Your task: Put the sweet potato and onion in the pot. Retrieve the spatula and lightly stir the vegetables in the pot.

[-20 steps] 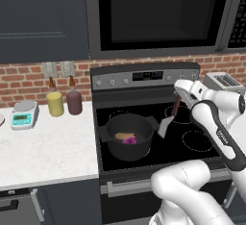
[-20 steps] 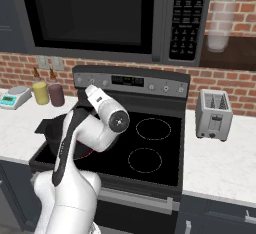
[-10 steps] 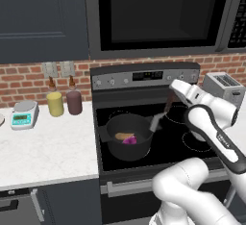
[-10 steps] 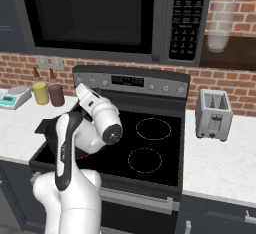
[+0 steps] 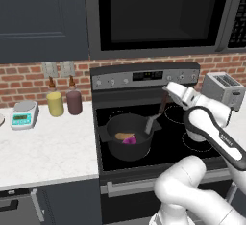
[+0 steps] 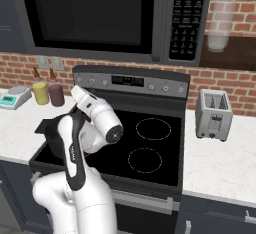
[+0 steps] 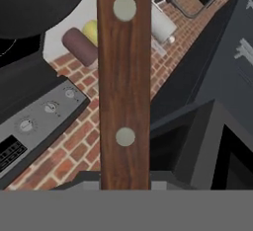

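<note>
The dark grey pot (image 5: 126, 133) stands on the stove's front left burner. Inside it lie the orange-brown sweet potato (image 5: 124, 136) and, just to its right, the pink-purple onion (image 5: 130, 141). My gripper (image 5: 168, 94) hovers above and to the right of the pot, shut on the spatula (image 5: 157, 114). Its brown handle slopes down to the left, and the grey blade (image 5: 152, 123) sits at the pot's right rim. In the hand view the riveted handle (image 7: 123, 77) runs up the middle, with the pot's dark rim (image 7: 34, 8) beyond it. My arm hides most of the pot (image 6: 46, 128) in the right base view.
A yellow bottle (image 5: 55, 104) and a maroon bottle (image 5: 74, 102) stand on the counter left of the stove (image 5: 168, 142), beside a small scale (image 5: 23, 114). A toaster (image 6: 214, 114) sits on the right counter. The microwave hangs overhead.
My hand has swung left with the spatula; the blade went from over the stove's middle to the pot's right rim. The vegetables have stayed put.
</note>
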